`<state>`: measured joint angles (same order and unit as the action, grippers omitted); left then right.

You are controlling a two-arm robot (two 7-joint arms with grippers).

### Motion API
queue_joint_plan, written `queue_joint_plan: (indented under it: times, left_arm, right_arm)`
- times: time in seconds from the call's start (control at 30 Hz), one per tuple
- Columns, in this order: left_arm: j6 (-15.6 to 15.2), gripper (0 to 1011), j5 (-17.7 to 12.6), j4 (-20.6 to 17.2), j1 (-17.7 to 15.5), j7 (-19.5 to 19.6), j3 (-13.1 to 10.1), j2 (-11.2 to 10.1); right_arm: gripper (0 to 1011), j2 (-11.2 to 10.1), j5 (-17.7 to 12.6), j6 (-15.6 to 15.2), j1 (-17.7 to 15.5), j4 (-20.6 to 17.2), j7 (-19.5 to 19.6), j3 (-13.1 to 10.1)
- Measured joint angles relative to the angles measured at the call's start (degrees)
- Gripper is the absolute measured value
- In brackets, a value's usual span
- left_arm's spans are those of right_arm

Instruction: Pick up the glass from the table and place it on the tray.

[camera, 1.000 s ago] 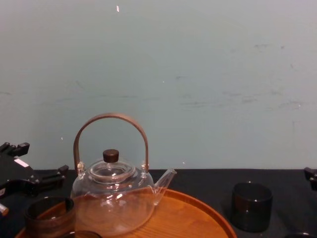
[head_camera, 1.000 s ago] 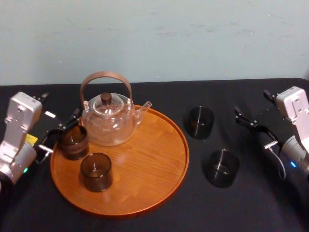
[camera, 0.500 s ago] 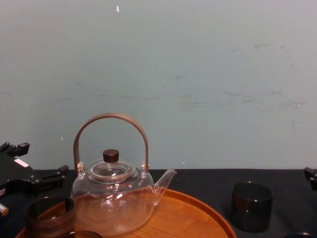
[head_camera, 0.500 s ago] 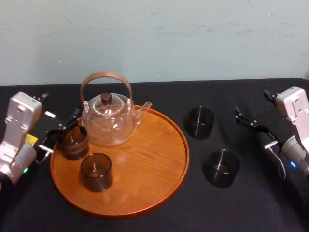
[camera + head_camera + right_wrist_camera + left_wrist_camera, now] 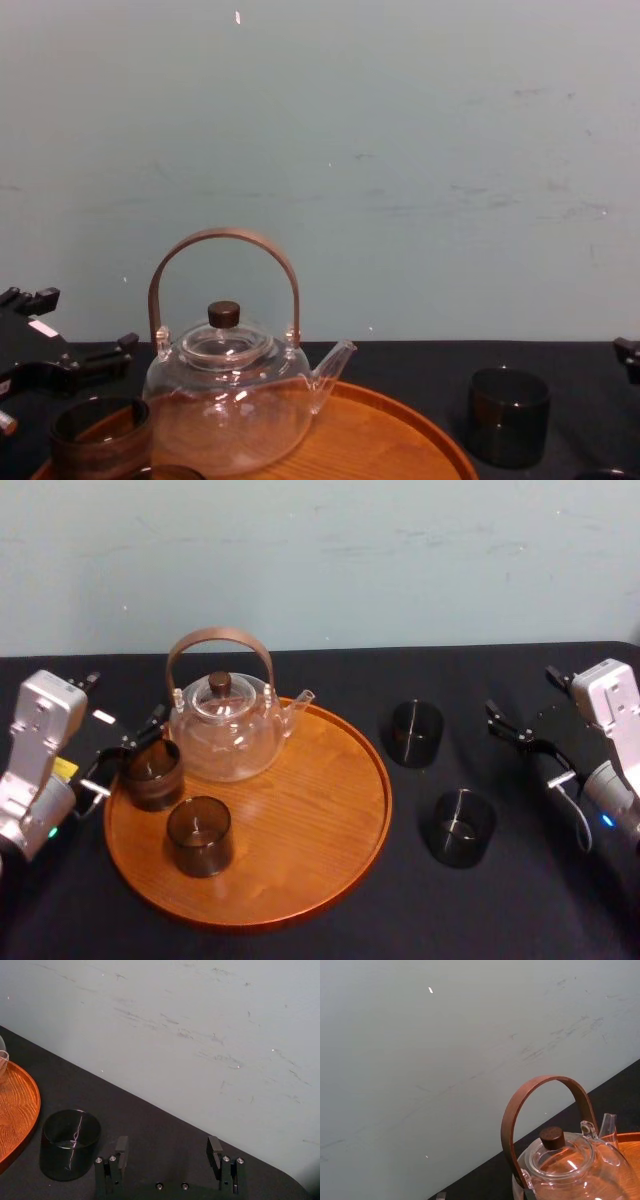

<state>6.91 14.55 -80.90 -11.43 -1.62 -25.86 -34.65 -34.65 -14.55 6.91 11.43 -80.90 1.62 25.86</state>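
Two short, dark smoked glasses, straight-walled and open-topped, stand upright on the black bench (image 5: 500, 910) to the right of the tray (image 5: 310, 810); the far glass (image 5: 416, 733) is near the tray's rim, the near glass (image 5: 461, 827) closer to the robot. The right gripper (image 5: 525, 742) hovers right of the far glass, fingers released and empty. A clear teapot (image 5: 225, 730) sits at the back of the tray, with a rim glass (image 5: 152, 773) and a front glass (image 5: 199, 835). The left gripper (image 5: 124, 752) is at the tray's left edge by the rim glass, fingers spread.
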Motion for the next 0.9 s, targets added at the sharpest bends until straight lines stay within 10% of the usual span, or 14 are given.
queue_joint_plan:
  times: [0.9]
  left_arm:
    - [0.0,1001,0.0,0.0,0.0,0.0,0.0,0.0]
  right_arm:
    - [1003,-0.4,-4.3,-2.4,-2.6,-3.3,-5.4,-3.9]
